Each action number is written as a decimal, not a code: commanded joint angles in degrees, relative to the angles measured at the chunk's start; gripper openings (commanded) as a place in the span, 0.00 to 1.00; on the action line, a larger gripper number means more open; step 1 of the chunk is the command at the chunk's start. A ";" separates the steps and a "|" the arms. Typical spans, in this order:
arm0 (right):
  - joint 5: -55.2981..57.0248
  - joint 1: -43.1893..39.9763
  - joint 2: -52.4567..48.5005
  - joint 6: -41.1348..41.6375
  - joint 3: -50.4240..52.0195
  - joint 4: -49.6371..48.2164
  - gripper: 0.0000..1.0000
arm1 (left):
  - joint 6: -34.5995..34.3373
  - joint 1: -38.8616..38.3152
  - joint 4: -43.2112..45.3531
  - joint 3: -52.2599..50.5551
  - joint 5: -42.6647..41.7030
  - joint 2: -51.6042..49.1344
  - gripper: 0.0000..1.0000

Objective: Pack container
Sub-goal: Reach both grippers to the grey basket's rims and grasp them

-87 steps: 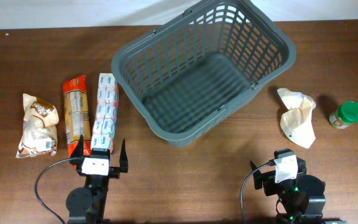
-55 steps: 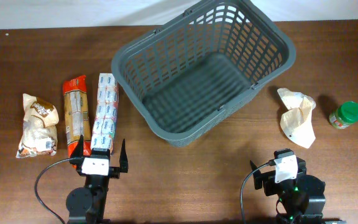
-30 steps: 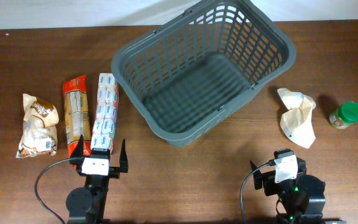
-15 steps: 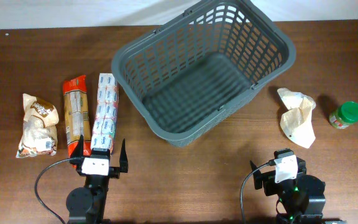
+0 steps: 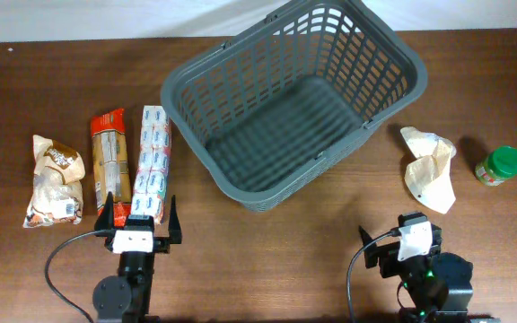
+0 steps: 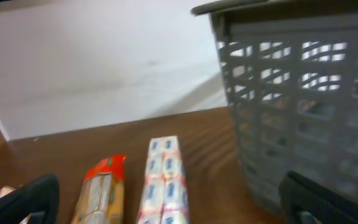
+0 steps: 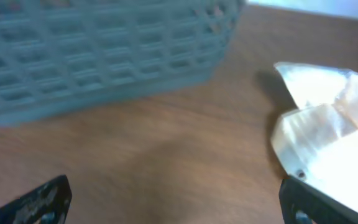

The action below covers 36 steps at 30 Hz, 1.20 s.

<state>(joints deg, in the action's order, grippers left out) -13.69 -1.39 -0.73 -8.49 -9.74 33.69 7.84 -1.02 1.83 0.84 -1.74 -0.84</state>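
Our left tool (image 5: 139, 211) edged upward, spread like our right tool (image 7: 179, 202); advancing low, we could shove the white pack (image 5: 153, 152).

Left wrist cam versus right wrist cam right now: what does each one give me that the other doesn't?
Only the left wrist view shows the orange packet and the white-and-blue pack. They lie side by side to the left of the container, with a pale wall behind them. Only the right wrist view shows the crumpled pale bag, lying on the table to the right of the container. Both views show a slotted side of the container and the brown table.
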 commanded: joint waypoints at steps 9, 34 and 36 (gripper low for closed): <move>-8.13 0.42 -10.21 2.10 -15.04 -1.57 0.99 | -10.19 0.04 -10.69 15.26 -4.48 -8.66 0.99; -15.10 0.35 -72.13 5.51 -84.00 28.92 0.99 | -5.51 0.04 -54.77 96.39 -21.62 -75.34 0.99; -10.86 0.37 -74.42 7.87 -86.75 29.79 0.99 | -5.44 0.07 -53.75 96.39 -21.18 -75.34 0.99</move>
<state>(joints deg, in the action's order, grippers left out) -28.10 -1.39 -72.75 -5.04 -92.95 62.89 3.20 -1.02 -52.73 95.81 -19.20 -76.20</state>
